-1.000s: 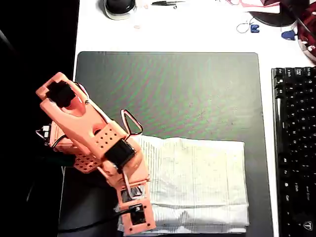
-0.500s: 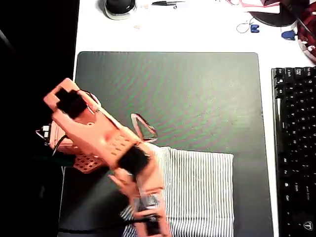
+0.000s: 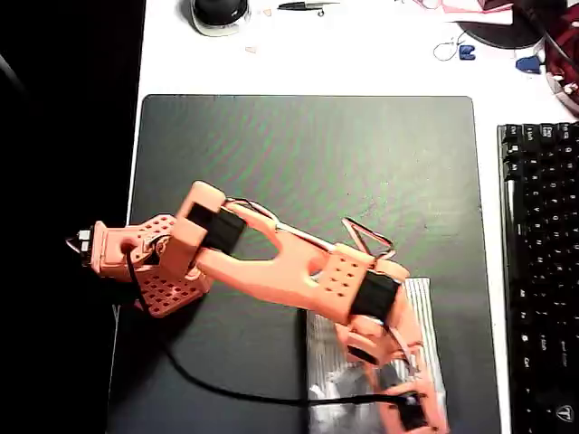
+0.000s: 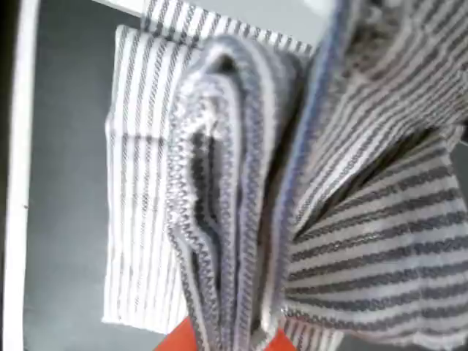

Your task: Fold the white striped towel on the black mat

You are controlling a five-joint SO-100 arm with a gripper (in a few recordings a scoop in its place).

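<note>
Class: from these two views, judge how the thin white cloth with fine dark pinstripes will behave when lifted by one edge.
The thin white pinstriped cloth is probably floppy: in the wrist view its hemmed layers bunch and drape in soft folds. It seems light, since the orange gripper apparently lifts several layers by a pinch. On the flat black mat it would likely slide and wrinkle, not roll.

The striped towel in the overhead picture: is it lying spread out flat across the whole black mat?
No, the white striped towel is gathered into a narrow strip under the arm at the lower right of the black mat, most of which is bare.
</note>
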